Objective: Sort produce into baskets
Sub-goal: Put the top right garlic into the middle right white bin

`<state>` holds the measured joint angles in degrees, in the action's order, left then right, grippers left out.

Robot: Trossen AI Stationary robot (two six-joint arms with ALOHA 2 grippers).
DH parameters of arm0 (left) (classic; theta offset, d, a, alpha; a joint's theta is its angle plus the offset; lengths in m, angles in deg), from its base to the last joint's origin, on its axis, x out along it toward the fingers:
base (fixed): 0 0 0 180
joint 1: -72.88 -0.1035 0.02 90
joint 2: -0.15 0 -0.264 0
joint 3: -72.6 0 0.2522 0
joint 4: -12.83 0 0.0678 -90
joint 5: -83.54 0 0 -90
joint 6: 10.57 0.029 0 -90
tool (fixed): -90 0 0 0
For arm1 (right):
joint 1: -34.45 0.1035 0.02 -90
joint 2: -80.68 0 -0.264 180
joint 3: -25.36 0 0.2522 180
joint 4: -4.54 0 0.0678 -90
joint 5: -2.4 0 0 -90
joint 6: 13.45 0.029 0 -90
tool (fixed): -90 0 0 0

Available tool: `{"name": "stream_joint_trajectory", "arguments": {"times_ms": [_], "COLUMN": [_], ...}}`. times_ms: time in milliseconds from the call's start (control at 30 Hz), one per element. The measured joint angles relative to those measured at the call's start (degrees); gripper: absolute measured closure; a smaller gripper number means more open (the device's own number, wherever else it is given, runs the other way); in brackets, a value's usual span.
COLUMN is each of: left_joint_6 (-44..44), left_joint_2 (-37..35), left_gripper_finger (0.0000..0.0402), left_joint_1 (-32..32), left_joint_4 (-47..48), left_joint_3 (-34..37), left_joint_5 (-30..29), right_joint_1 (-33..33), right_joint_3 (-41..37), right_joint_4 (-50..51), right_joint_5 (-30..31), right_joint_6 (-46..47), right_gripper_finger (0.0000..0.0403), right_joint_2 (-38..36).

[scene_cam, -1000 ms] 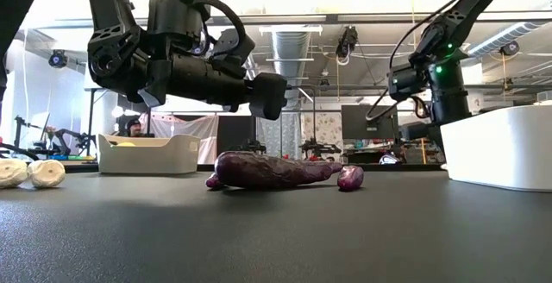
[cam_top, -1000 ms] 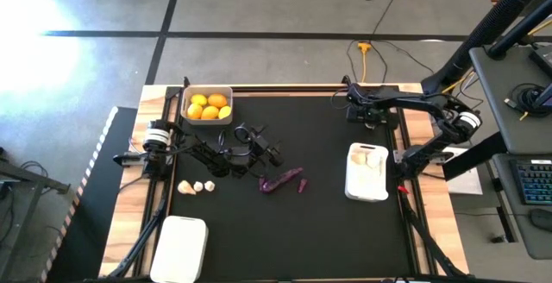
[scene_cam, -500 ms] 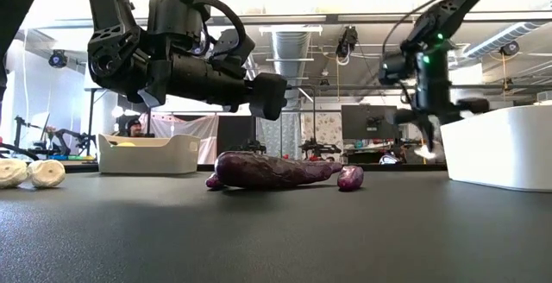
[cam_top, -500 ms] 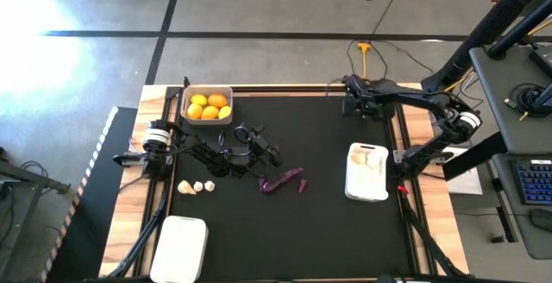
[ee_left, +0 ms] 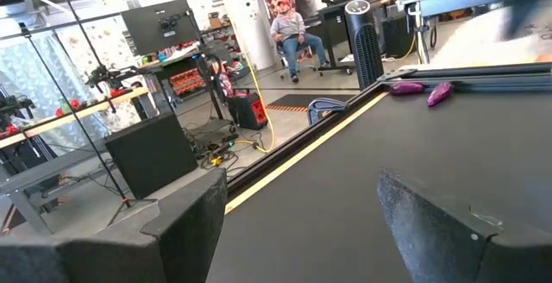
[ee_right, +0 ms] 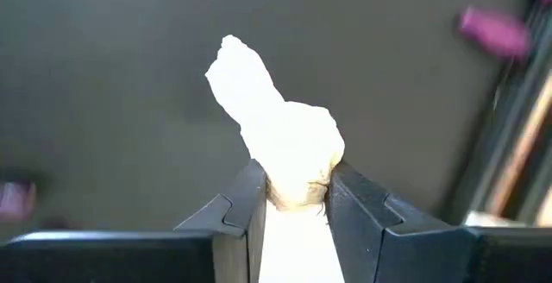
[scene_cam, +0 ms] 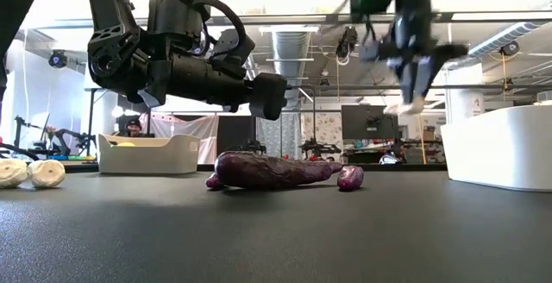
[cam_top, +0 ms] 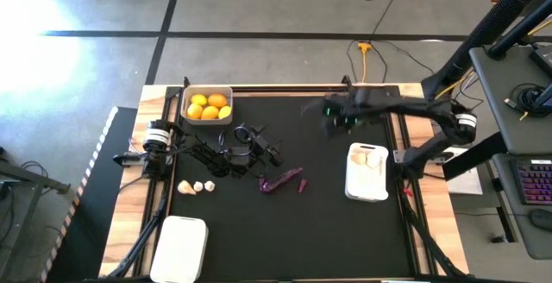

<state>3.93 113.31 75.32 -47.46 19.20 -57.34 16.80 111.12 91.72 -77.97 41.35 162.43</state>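
A large purple eggplant [cam_top: 282,180] and a tiny one [cam_top: 302,186] lie on the black mat in mid-table; both also show in the low view [scene_cam: 274,170] [scene_cam: 350,178]. My left gripper [cam_top: 274,154] hangs open and empty just above and to the left of them. Three white garlic bulbs [cam_top: 197,186] lie at the left. My right gripper [cam_top: 332,115] is in the air at the far middle, shut on a white garlic bulb [ee_right: 280,132]. The far-left basket [cam_top: 186,102] holds citrus [cam_top: 210,106]. The right basket [cam_top: 366,190] holds garlic. My right gripper pinches the garlic bulb's lower end [ee_right: 296,190] between its two fingers [ee_right: 246,205]. The rest of the bulb sticks out past the fingertips. The bulb is lifted clear, high over the mat, and shows below the fingers in the low view [scene_cam: 412,106].
A third white basket [cam_top: 179,247] stands at the near left. Metal rails edge the mat on the left and right. A person sits in the room far behind the table [ee_left: 289,33].
My right gripper has swung from the table's far right corner toward the left and has risen, carrying the garlic bulb with it. It shows blurred now.
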Motion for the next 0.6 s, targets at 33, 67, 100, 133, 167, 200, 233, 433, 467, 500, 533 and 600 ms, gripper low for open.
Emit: {"name": "stream_joint_trajectory", "arguments": {"times_ms": [33, 67, 100, 133, 167, 200, 233, 433, 467, 500, 533, 600], "left_joint_6": [0.0, 0.0, 0.0, 0.0, 0.0, 0.0, 0.0, 0.0, 0.0, 0.0, 0.0, 0.0], "left_joint_2": [0.0, 0.0, 0.0, 0.0, 0.0, 0.0, 0.0, 0.0, 0.0, 0.0, 0.0, 0.0], "left_gripper_finger": [0.0119, 0.0119, 0.0119, 0.0119, 0.0119, 0.0119, 0.0119, 0.0119, 0.0119, 0.0119, 0.0119, 0.0119], "left_joint_1": [0.0, 0.0, 0.0, 0.0, 0.0, 0.0, 0.0, 0.0, 0.0, 0.0, 0.0, 0.0], "left_joint_4": [0.0, 0.0, 0.0, 0.0, 0.0, 0.0, 0.0, 0.0, 0.0, 0.0, 0.0, 0.0], "left_joint_3": [0.0, 0.0, 0.0, 0.0, 0.0, 0.0, 0.0, 0.0, 0.0, 0.0, 0.0, 0.0], "left_joint_5": [0.0, 0.0, 0.0, 0.0, 0.0, 0.0, 0.0, 0.0, 0.0, 0.0, 0.0, 0.0], "right_joint_1": [3.4, 7.0, 10.5, 13.8, 17.3, 20.5, 23.7, 38.3, 39.7, 40.8, 41.4, 42.0], "right_joint_3": [0.9, 1.5, 2.0, 2.4, 2.5, 2.5, 2.2, -2.9, -4.3, -5.7, -7.2, -10.1], "right_joint_4": [2.5, 4.7, 6.9, 9.0, 11.1, 12.8, 13.8, 13.6, 13.5, 13.4, 13.1, 12.8], "right_joint_5": [-0.4, -0.9, -1.3, -1.5, -1.7, -1.8, -1.9, -2.2, -2.3, -2.3, -2.3, -2.4], "right_joint_6": [2.9, 6.0, 9.2, 12.8, 16.6, 20.5, 24.4, 41.0, 42.7, 44.2, 45.4, 46.6], "right_gripper_finger": [0.0309, 0.0309, 0.0309, 0.0309, 0.0309, 0.0308, 0.0307, 0.0304, 0.0304, 0.0304, 0.0304, 0.0303], "right_joint_2": [0.0, 0.0, 0.0, 0.0, 0.0, 0.0, 0.0, 0.4, 0.5, 0.5, 0.5, 0.5]}}
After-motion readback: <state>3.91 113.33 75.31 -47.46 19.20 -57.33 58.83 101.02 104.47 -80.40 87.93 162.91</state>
